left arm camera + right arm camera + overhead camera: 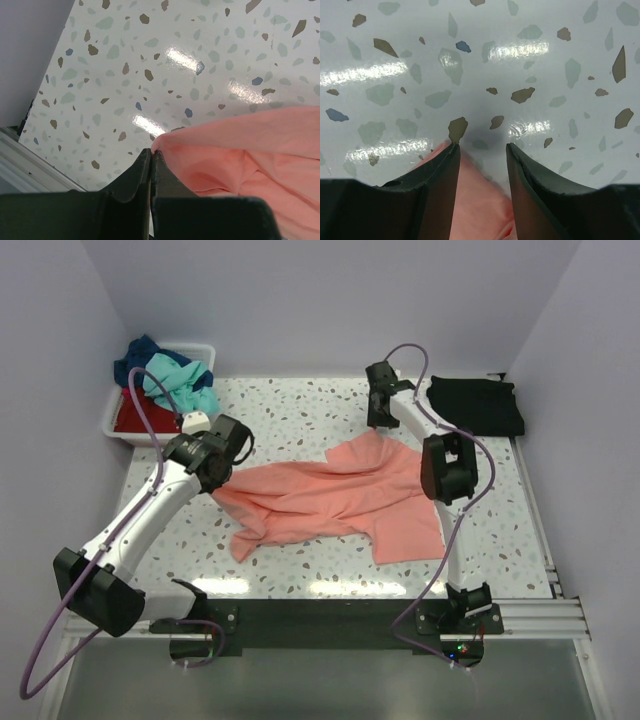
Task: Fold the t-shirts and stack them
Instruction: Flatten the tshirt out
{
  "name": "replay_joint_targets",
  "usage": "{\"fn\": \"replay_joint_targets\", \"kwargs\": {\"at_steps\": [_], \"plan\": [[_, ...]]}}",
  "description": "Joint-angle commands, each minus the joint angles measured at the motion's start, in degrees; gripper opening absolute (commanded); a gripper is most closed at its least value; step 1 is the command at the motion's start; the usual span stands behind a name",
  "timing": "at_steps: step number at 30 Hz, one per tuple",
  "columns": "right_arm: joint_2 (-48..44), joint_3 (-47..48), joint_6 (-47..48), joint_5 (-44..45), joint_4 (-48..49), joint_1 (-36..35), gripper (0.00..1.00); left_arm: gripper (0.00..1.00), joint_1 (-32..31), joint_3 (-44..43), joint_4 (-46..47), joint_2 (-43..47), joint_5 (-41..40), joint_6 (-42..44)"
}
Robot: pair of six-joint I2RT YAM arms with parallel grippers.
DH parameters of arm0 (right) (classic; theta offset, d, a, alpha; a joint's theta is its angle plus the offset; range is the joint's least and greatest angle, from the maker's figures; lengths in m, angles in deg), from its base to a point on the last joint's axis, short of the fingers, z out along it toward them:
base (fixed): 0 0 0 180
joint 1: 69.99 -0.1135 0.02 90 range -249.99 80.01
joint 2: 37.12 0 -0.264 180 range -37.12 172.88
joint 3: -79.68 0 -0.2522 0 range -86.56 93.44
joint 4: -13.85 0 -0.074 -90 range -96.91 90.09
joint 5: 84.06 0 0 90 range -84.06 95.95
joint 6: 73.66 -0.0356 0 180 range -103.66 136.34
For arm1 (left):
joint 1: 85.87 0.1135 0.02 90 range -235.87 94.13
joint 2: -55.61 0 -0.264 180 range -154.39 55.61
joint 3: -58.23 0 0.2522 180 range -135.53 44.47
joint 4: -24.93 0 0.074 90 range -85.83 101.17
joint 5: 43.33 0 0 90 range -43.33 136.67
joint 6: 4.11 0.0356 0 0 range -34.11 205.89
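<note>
The salmon-pink t-shirt (pixel 330 495) lies loosely spread in the middle of the speckled table (pixel 300 410). It is plain, rumpled in long soft folds and not yet folded. One flap trails toward the near edge on the left, and a wider panel hangs toward the near right. Its long axis runs left to right across the table, and a narrow corner reaches toward the far right (I cannot tell where the collar is).

The left arm stretches from its base diagonally up and inward, with its wrist over the shirt's left end. The left gripper (pixel 151 155) has its jaws pressed together, pinching the very edge of the pink cloth, which meets the fingertips well above the table.

The right arm rises from its base, bends at a raised elbow and reaches to the far side, pointing down at the shirt's far corner. The right gripper (pixel 482 146) has its jaws apart, its fingers (pixel 440 185) straddling a tongue of pink cloth without clamping it.

A folded black t-shirt (pixel 478 405) lies at the far right of the table. The teal t-shirt (pixel 185 385), navy t-shirt (pixel 140 355) and red t-shirt (pixel 135 418) are heaped in the white bin (pixel 112 418) at the far left.
</note>
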Motion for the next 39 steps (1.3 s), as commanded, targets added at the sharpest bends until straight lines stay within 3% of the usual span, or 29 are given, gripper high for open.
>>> {"fn": "replay_joint_targets", "kwargs": {"at_steps": [1,12,29,39], "plan": [[-0.70,0.53,0.61,-3.18,-1.26,-0.59,0.46,0.00,0.33,-0.66,0.96,-0.60,-0.45,-1.15],[-4.04,-4.57,1.22,-4.95,1.82,-0.59,0.45,0.00,0.33,-0.31,2.19,-1.22,0.17,-0.71],[-12.21,-10.72,3.60,-0.29,11.22,-2.35,0.43,0.00,0.33,0.92,4.21,-2.18,0.96,0.43],[-8.62,-7.65,3.07,-1.87,8.32,-2.35,0.44,0.00,0.33,0.66,4.56,-2.45,0.78,0.70]]}}
